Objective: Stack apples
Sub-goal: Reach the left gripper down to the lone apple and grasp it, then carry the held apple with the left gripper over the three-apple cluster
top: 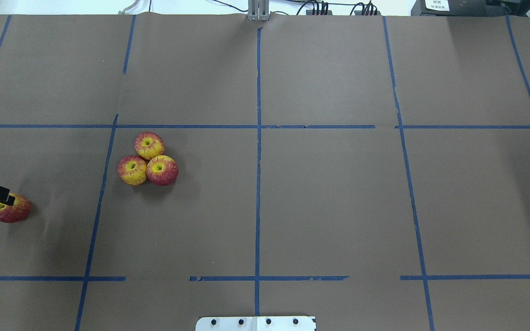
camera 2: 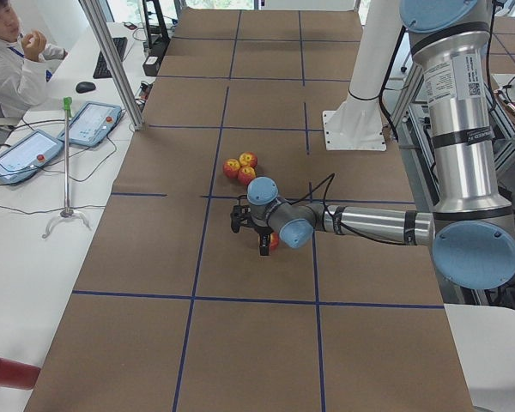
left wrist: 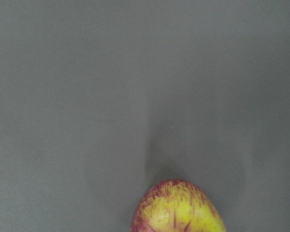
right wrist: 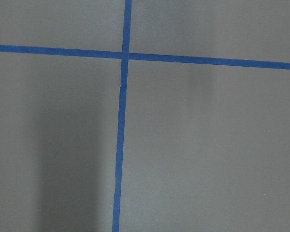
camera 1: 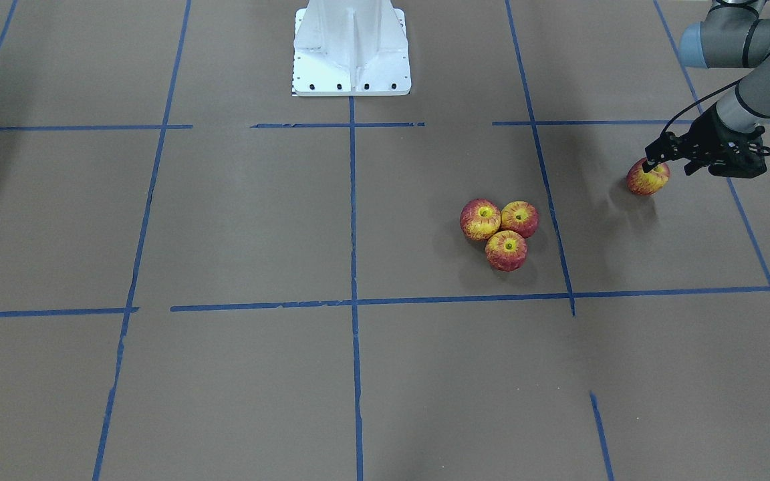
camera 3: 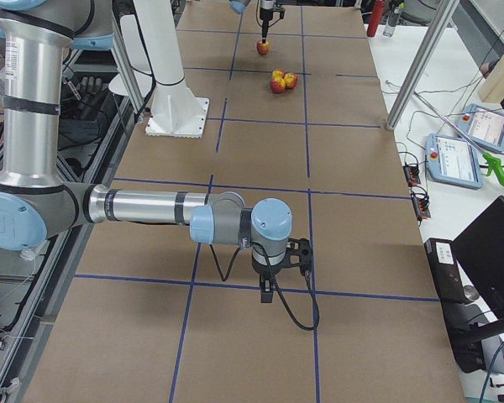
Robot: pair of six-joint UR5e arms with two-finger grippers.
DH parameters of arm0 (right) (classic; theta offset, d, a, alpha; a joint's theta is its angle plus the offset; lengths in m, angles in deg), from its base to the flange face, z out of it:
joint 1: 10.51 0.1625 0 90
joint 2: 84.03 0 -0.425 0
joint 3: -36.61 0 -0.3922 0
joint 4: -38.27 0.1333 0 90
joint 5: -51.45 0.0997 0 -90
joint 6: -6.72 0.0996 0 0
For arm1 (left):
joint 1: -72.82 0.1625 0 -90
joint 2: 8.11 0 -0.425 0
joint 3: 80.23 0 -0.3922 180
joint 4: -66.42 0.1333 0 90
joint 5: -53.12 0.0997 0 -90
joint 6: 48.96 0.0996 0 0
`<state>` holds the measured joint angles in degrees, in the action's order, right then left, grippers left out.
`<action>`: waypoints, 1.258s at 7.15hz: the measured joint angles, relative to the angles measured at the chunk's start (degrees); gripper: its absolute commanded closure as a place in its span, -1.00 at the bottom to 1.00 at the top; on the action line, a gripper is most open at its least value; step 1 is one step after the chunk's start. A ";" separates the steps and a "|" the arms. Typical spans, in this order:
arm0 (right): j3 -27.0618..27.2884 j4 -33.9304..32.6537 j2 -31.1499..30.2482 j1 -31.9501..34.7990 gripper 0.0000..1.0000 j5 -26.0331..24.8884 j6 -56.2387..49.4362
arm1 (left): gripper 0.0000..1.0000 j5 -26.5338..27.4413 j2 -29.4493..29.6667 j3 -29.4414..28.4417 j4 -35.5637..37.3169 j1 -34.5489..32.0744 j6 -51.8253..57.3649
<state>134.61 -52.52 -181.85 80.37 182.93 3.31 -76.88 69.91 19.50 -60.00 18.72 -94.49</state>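
Note:
Three apples [camera 1: 506,250] sit touching in a tight cluster on the brown table, also seen in the overhead view [top: 149,145]. A fourth apple [camera 1: 648,180] is apart from them, near the table's left end, and looks tilted. My left gripper [camera 1: 650,164] points down onto its top with its fingers wide open; it also shows in the overhead view [top: 9,200]. The left wrist view shows this apple [left wrist: 178,208] at its bottom edge. My right gripper [camera 3: 267,294] hangs low over bare table far from the apples; I cannot tell if it is open.
The white robot base [camera 1: 351,53] stands at the table's middle rear edge. Blue tape lines [top: 258,184] grid the brown cover. An operator [camera 2: 9,60], tablets [camera 2: 90,124] and a metal post [camera 2: 112,60] stand beside the table.

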 measured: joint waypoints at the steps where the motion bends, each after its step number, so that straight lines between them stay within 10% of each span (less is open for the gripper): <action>1: 0.00 0.00 0.00 0.00 -1.00 0.00 0.01 | -1.00 0.09 0.10 -0.16 -0.01 0.57 -0.09; 4: 0.00 0.00 0.00 0.00 -1.00 0.00 0.01 | -1.00 0.21 1.56 -2.21 0.04 2.86 -0.03; 6: 0.00 0.00 0.00 0.00 -1.00 0.00 -0.01 | 0.54 0.26 3.14 -4.08 0.04 3.68 0.02; 7: 0.00 0.00 0.00 0.00 -1.00 0.00 -0.02 | 1.00 0.27 3.41 -4.45 0.04 3.90 0.06; 9: 0.00 0.00 0.00 0.00 -1.00 0.00 0.03 | 1.00 0.18 3.25 -3.11 0.12 3.95 -0.03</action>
<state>134.61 -52.52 -181.85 80.37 182.93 3.35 -76.70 73.17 16.39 -59.88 22.67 -94.52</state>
